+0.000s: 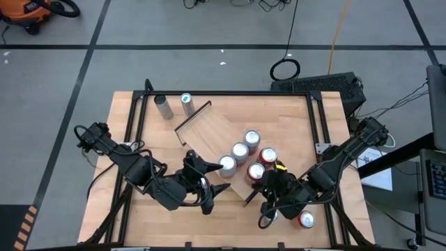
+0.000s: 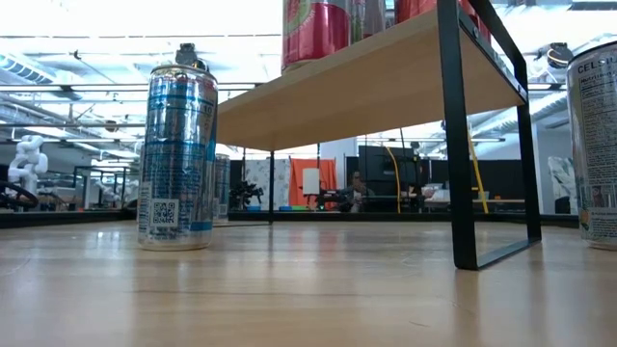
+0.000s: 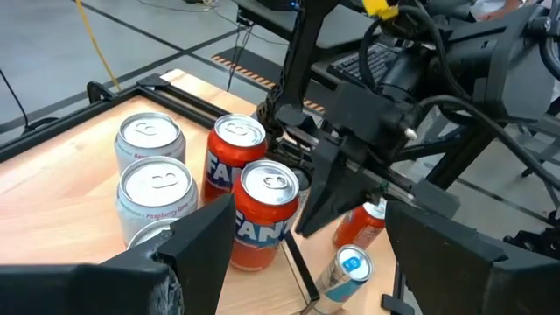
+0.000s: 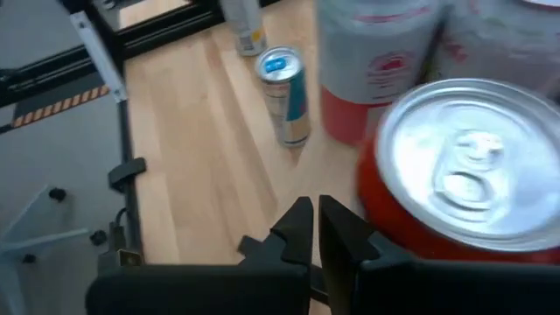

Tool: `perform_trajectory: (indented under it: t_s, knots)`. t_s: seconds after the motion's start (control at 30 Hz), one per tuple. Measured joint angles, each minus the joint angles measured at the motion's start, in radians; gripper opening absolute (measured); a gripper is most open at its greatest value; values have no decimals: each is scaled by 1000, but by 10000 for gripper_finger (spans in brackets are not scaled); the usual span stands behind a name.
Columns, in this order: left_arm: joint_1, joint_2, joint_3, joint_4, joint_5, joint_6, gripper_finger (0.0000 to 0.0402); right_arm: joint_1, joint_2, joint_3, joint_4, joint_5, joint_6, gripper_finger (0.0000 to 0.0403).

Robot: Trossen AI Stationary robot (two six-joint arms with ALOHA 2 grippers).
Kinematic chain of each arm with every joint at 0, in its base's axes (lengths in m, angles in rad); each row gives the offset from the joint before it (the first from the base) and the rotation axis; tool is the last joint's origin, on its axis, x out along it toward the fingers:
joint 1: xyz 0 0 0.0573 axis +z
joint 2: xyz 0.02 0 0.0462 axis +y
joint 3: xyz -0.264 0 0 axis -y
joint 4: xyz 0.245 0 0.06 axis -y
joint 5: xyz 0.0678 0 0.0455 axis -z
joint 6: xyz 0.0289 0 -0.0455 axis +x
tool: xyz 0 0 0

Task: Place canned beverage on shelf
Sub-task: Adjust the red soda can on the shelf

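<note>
Over the middle of the tabletop, the left gripper (image 1: 209, 197) hangs with fingers spread and nothing between them, beside the shelf's (image 1: 209, 125) near corner. The right gripper (image 4: 308, 229), fingers pressed together and empty, sits just off the shelf's near end, next to an orange can (image 3: 263, 214). Five cans cluster at that end of the shelf. Two slim cans (image 1: 174, 104) stand by the far edge.
</note>
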Motion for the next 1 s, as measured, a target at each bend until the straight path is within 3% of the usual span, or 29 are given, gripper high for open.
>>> perform_trajectory:
  t_s: [0.7, 0.87, 1.0]
  knots:
    - [-1, 0, 0, -20, 0, 0, 293, -2, -5, 0, -90, 25, 85, 0]
    - [-1, 0, 0, -22, 9, -4, 293, 1, -18, 0, -90, -20, 106, 0]
    - [-9, -6, 0, -128, 0, -143, 293, 24, -53, 0, -80, -32, 131, 0]
